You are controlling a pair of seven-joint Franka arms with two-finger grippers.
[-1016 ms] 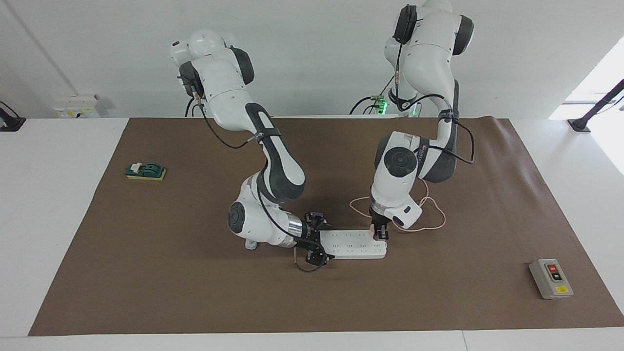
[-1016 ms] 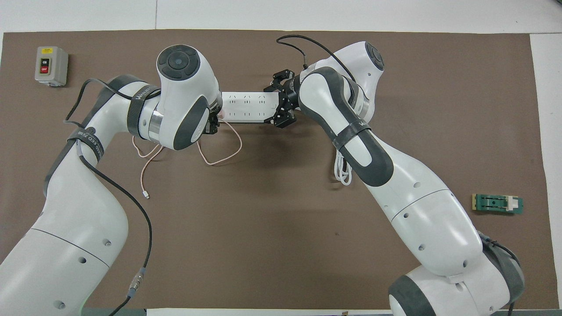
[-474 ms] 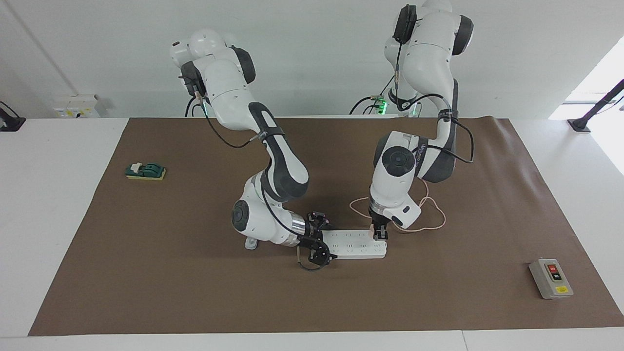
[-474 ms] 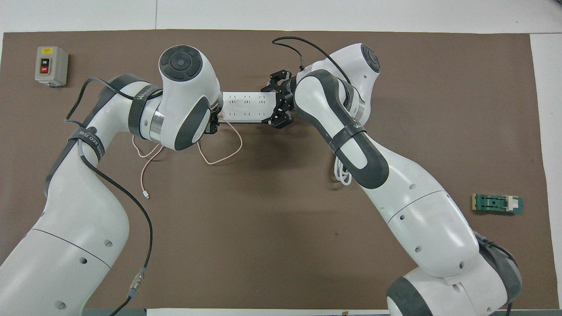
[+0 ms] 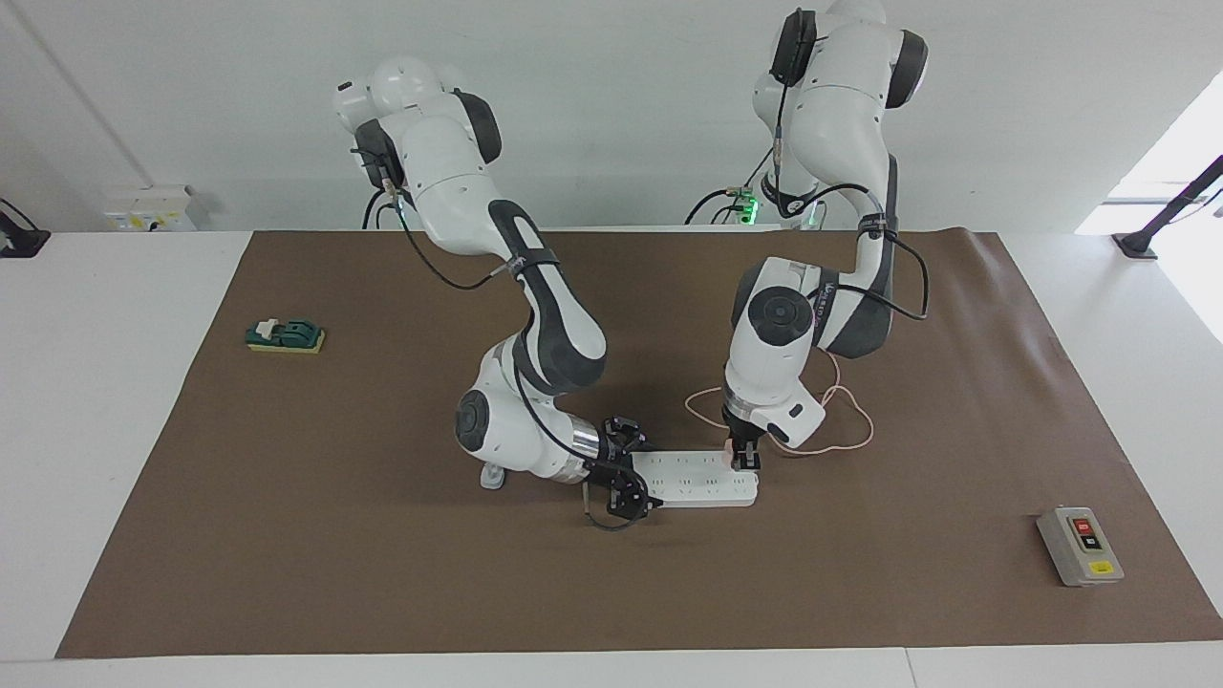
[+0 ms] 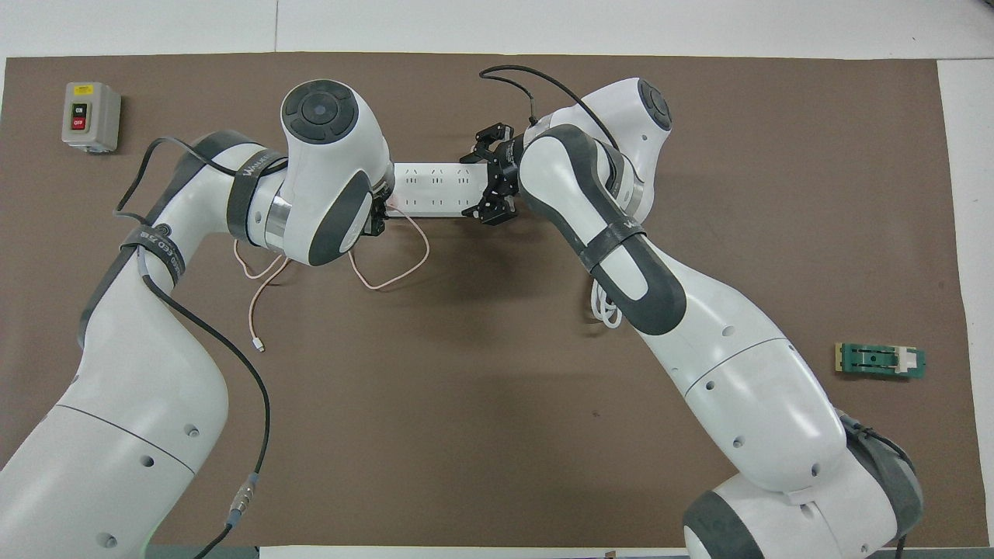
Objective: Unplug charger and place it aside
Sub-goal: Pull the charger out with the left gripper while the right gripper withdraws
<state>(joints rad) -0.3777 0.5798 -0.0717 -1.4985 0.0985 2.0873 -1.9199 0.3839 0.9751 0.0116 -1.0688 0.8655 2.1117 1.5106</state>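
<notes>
Gripping: our left gripper is down on the charger, seemingly clenched on it, at the power strip's end toward the left arm.
Bracing: our right gripper straddles the strip's other end, clamped on it; in the facing view it sits at 9 o'clock from the charger.
Cable: loops loosely on the counter.
Technique: we judge a straight upward pull best while the strip is pinned.
Containers: none.
</notes>
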